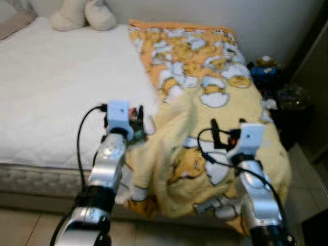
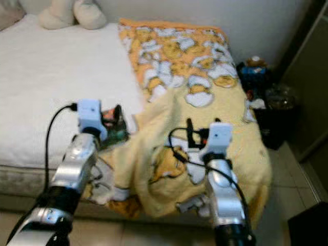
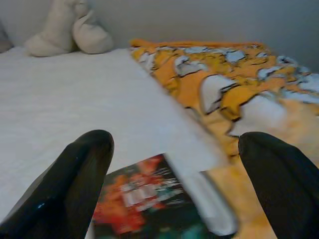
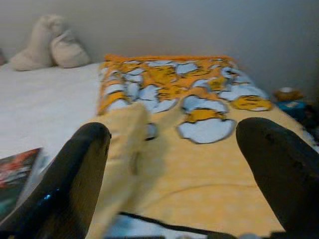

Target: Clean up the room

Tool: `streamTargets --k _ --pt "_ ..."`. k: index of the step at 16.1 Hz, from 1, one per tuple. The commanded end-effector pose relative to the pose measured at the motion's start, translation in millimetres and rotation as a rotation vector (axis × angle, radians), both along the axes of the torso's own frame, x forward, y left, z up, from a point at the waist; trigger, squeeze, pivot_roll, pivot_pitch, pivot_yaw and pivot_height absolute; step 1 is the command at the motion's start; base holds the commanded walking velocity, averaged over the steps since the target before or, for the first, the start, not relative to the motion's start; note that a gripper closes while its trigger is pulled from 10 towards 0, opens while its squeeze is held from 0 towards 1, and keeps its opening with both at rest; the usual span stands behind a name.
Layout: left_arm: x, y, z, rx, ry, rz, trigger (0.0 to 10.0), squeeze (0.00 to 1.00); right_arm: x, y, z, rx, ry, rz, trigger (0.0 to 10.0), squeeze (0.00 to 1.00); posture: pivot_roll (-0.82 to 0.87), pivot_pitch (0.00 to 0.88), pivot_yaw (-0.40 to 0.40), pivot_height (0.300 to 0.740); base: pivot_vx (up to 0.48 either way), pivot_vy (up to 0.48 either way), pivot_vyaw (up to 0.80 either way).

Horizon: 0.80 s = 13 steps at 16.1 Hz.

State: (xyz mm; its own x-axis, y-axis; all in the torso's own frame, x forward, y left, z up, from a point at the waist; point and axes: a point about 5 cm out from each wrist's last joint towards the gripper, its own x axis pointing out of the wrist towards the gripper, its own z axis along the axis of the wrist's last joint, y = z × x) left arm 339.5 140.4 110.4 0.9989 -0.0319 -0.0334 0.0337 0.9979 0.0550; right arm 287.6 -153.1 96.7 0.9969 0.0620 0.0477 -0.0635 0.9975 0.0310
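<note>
So the count: one bed [image 1: 46,97] with white sheets, one yellow cartoon-print blanket [image 1: 205,82], one cream plush toy [image 1: 82,14] at the upper left, one red-and-green book [image 3: 142,201], and two grippers, left [image 3: 174,184] and right [image 4: 174,179].

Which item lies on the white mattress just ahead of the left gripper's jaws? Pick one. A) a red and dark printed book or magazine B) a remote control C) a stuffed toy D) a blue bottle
A: the left wrist view shows a book or magazine with a red and dark cover lying flat on the white mattress, framed between the open jaws of the left gripper, beside the edge of the yellow blanket.
</note>
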Motion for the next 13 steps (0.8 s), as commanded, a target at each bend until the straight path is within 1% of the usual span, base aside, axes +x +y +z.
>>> streamTargets --k 1,2,4,6,7,8,10,13 --pt "-1.3 -7.2 1.7 0.004 -0.005 -0.030 10.0 0.00 0.2 -6.1 -0.3 -0.007 0.007 -0.016 10.0 0.00 -0.02 0.000 -0.007 0.740 0.000 0.480 0.00" --pt "-1.7 -8.7 1.8 0.009 -0.004 -0.040 10.0 0.00 -0.1 -5.4 -0.1 -0.009 0.005 -0.010 10.0 0.00 -0.02 0.000 -0.007 0.740 0.000 0.480 0.00" --pt "-1.3 -13.4 -0.6 0.045 0.014 -0.073 10.0 0.00 -0.7 -3.7 -0.2 -0.006 0.003 -0.005 10.0 0.00 -0.02 0.000 -0.005 0.740 0.298 0.377 0.00" --pt "-1.2 -12.7 -0.9 0.079 0.013 -0.060 10.0 0.00 -1.1 -2.9 -0.3 0.001 0.002 -0.004 10.0 0.00 -0.03 0.000 -0.003 0.740 0.000 0.000 0.00" --pt "-1.7 -13.2 1.8 0.107 -0.010 -0.071 10.0 0.00 -1.3 -2.8 -0.5 0.002 0.003 -0.004 10.0 0.00 -0.02 0.000 -0.002 0.740 0.000 0.000 0.00" --pt "-2.6 -15.0 4.3 0.074 -0.025 -0.087 10.0 0.00 -1.3 -2.9 -1.1 0.003 0.005 -0.004 10.0 0.00 -0.02 0.000 0.000 0.740 0.000 0.000 0.00" --pt "-3.1 -16.2 6.3 0.092 -0.033 -0.092 10.0 0.00 -0.9 -2.3 -2.0 0.006 0.013 -0.002 10.0 0.00 -0.02 0.000 0.000 0.740 0.435 0.000 0.00" --pt "-3.4 -15.7 6.7 0.107 -0.035 -0.085 10.0 0.00 4.5 -0.2 -2.2 0.007 0.031 0.005 10.0 0.00 -0.02 0.000 -0.002 0.740 0.446 0.000 0.00"
